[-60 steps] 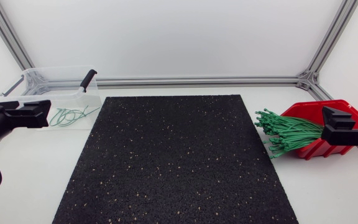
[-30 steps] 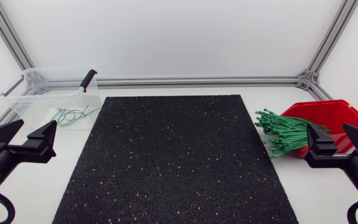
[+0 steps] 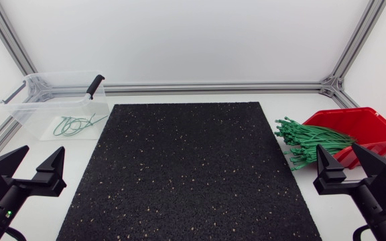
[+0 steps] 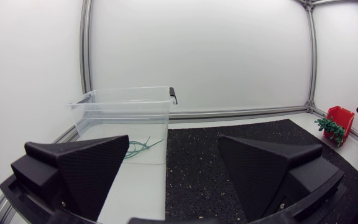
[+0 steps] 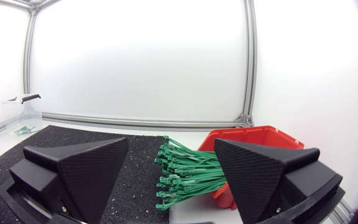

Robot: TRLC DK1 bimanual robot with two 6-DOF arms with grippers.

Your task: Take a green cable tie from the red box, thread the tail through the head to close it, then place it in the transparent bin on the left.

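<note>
The red box (image 3: 370, 126) lies tipped at the table's right, and a bundle of green cable ties (image 3: 308, 142) spills out of it onto the white table toward the black mat (image 3: 189, 167). At the back left stands the transparent bin (image 3: 40, 98), with a few looped green ties (image 3: 78, 124) inside. My left gripper (image 3: 44, 150) hovers open and empty near the front left, short of the bin. My right gripper (image 3: 337, 146) is open and empty at the front right, just in front of the ties. In the right wrist view the ties (image 5: 188, 174) and the box (image 5: 253, 140) lie ahead of the open gripper (image 5: 171, 144). From the left wrist, the bin (image 4: 126, 109) shows ahead of the open gripper (image 4: 174, 142).
A black clip handle (image 3: 95, 86) sticks up from the bin's right rim. Aluminium frame rails (image 3: 213, 87) run along the back of the table and up both back corners. White walls close in the sides.
Both arms have drawn back toward the front edge of the table, the left away from the bin and the right away from the red box. Both grippers stayed open.
</note>
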